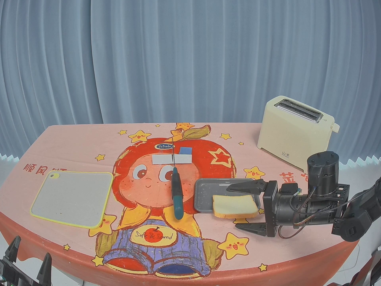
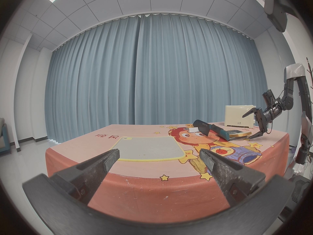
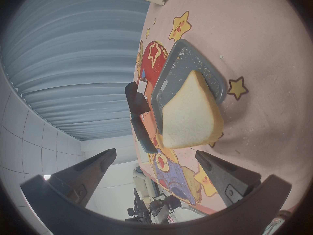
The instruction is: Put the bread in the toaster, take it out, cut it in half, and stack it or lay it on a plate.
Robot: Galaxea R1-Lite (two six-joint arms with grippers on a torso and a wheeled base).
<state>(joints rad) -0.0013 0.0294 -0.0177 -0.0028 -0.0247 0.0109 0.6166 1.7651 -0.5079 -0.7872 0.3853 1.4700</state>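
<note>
Right gripper wide open, empty, flanking bread lying half on tray. Bread likely soft, light, crushable: pinch crust edges gently.

Cutting board lying on counter, L side. Knife lying at centre, tray sitting just R of it. Bread resting on tray's near edge, sticking out over counter. Toaster standing behind tray, far R corner.

Black right arm, cylindrical motor housing at the wrist, tapered matte-black fingers, a screw in each
</note>
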